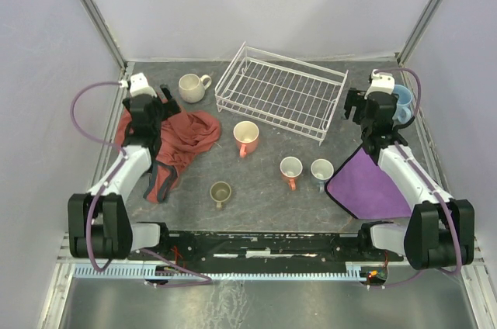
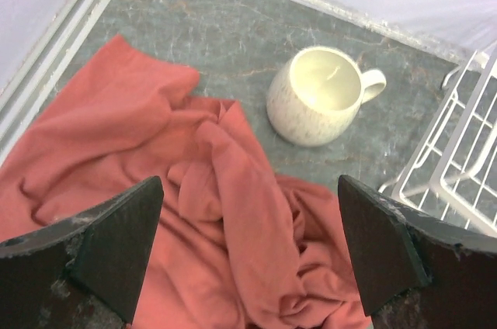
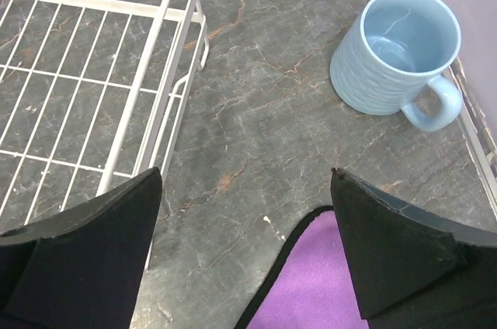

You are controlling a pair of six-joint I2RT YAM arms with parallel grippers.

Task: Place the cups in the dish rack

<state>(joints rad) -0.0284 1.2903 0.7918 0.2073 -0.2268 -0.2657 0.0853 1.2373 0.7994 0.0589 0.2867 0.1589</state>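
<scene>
1. Grey marbled table point(image 1: 256, 205), pale walls on three sides. The white wire rack point(image 1: 281, 96) sits at the back centre, turned slightly askew.
2. All six mugs stand upright on the table, outside the rack.
3. The cream mug point(image 2: 314, 96) is just left of the rack, handle pointing toward it, near the edge of a crumpled red cloth point(image 2: 155, 189).
4. The salmon mug point(image 1: 246, 137) stands just in front of the rack.
5. The white-and-orange mug point(image 1: 291, 168) and the grey-blue mug point(image 1: 321, 170) stand side by side, apart, nearer the arms. The grey-blue one is just beside a purple cloth point(image 1: 365, 185).
6. The olive mug point(image 1: 220, 192) stands alone toward the front, left of centre.
7. The light blue mug point(image 3: 396, 50) is right of the rack, close to the table's right edge.
8. The left gripper point(image 2: 248, 220) hangs over the red cloth with fingers spread wide, holding nothing; the cream mug lies ahead of it.
9. The right gripper point(image 3: 245, 212) hangs over bare table between the rack and the light blue mug, fingers wide apart, empty, with the purple cloth's corner below it.
</scene>
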